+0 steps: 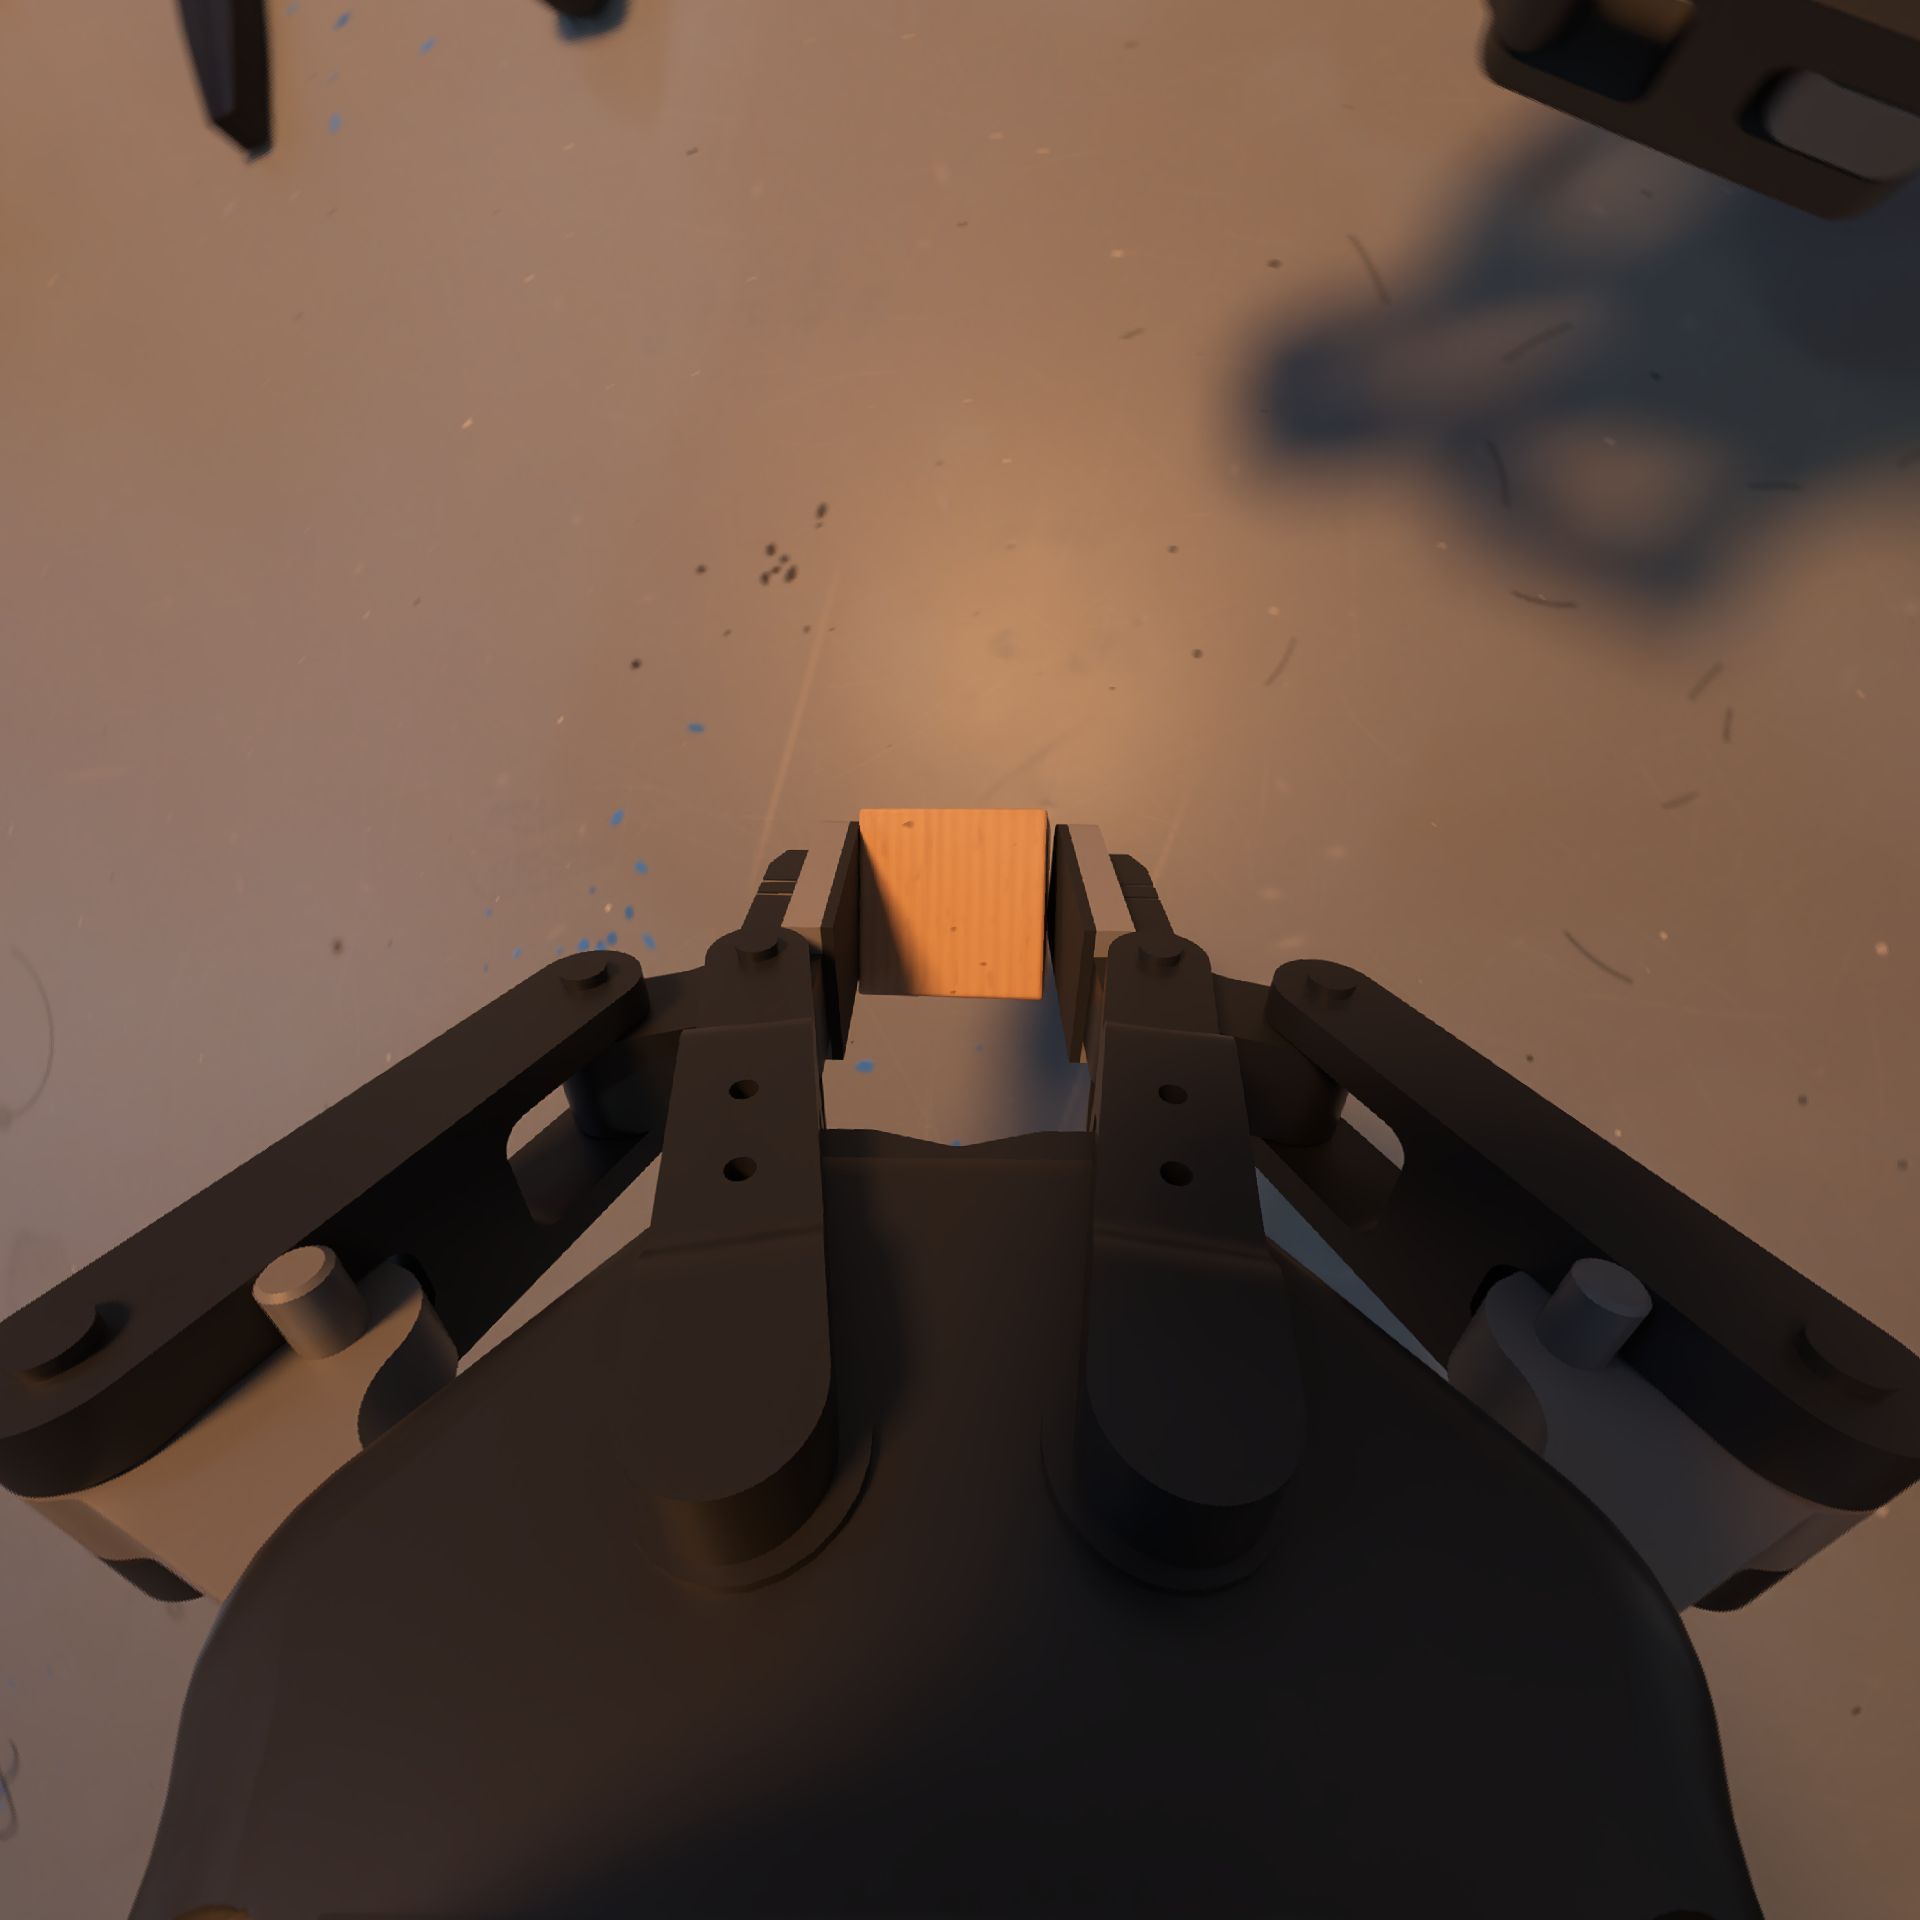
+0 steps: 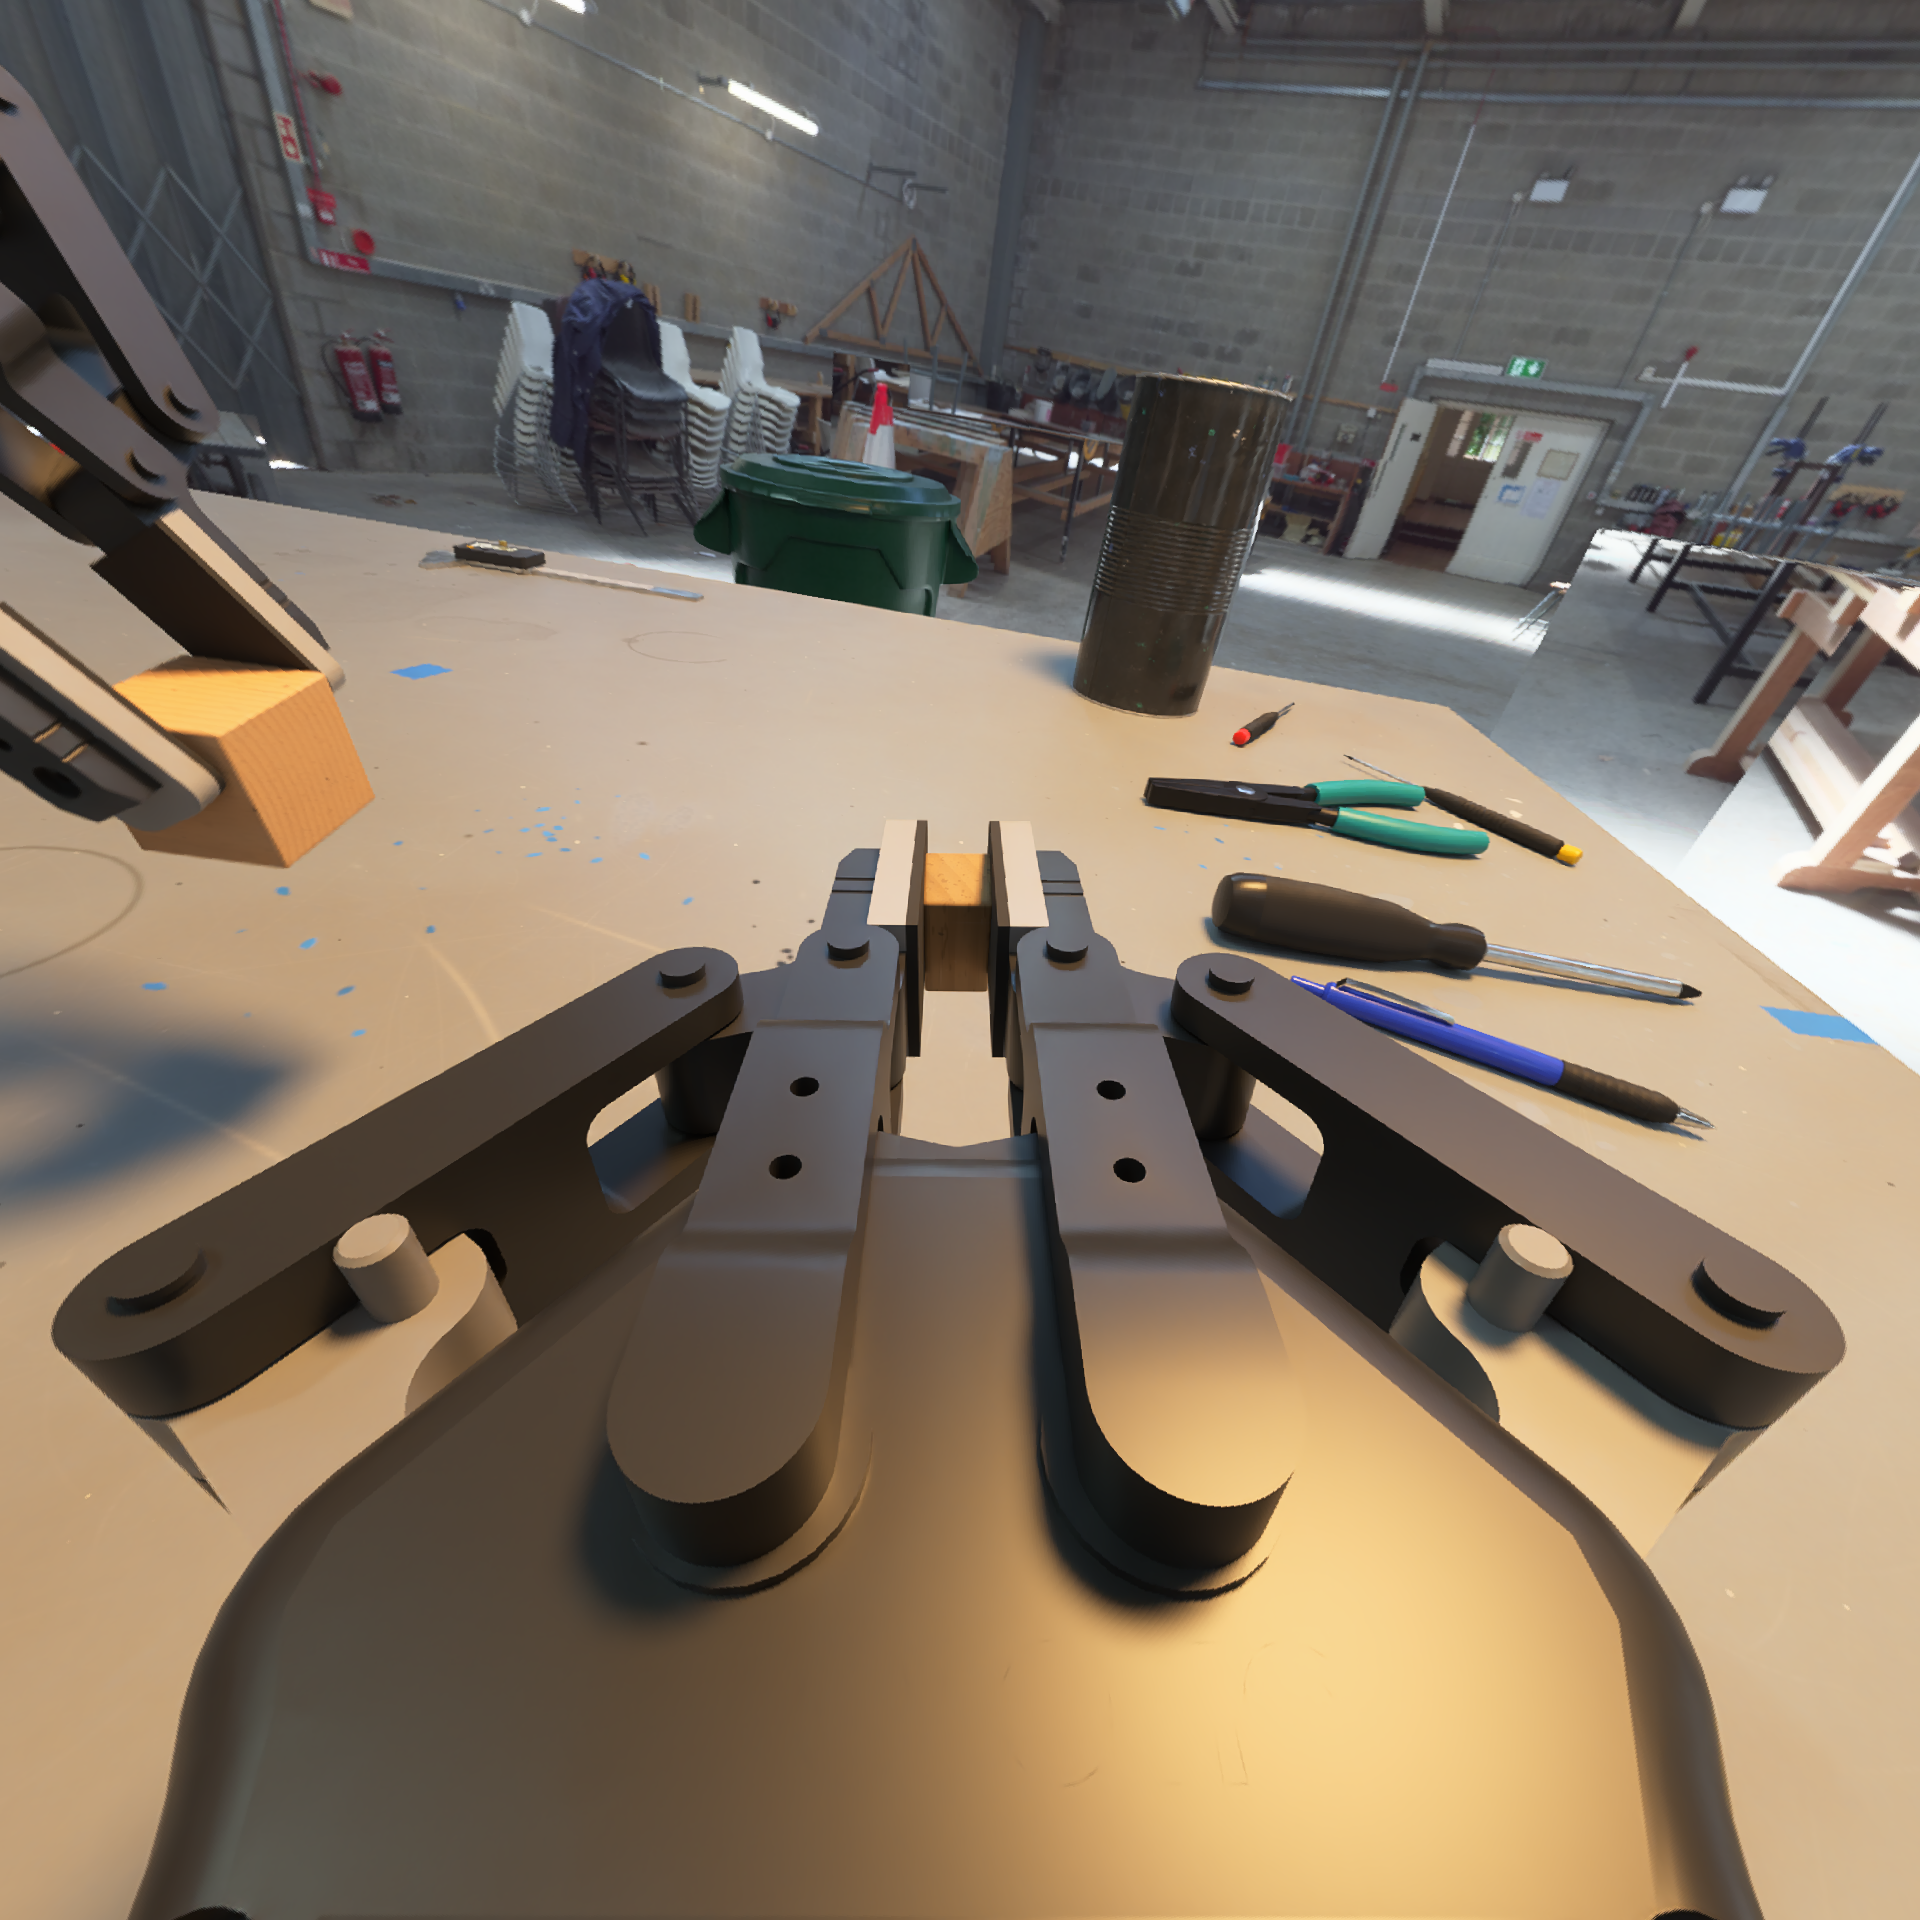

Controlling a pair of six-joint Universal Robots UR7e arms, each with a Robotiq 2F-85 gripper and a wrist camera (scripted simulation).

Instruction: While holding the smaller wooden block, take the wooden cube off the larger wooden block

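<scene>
My left gripper (image 1: 951, 831) is shut on a light wooden cube (image 1: 951, 904) and holds it above the tan table (image 1: 520, 520). In the right wrist view the same cube (image 2: 260, 764) hangs in the left gripper's fingers (image 2: 208, 592) at the far left, clear of the table. My right gripper (image 2: 956, 831) is shut on a smaller, narrow wooden block (image 2: 954, 914), also held over the table. No larger wooden block shows in either view.
A tall dark can (image 2: 1174, 551) stands at the far side. Green-handled pliers (image 2: 1351, 816), a black screwdriver (image 2: 1351, 925) and a blue pen (image 2: 1475, 1049) lie to the right. The table edge (image 2: 1662, 862) runs behind them. Dark gripper parts (image 1: 1725, 104) reach in at the top.
</scene>
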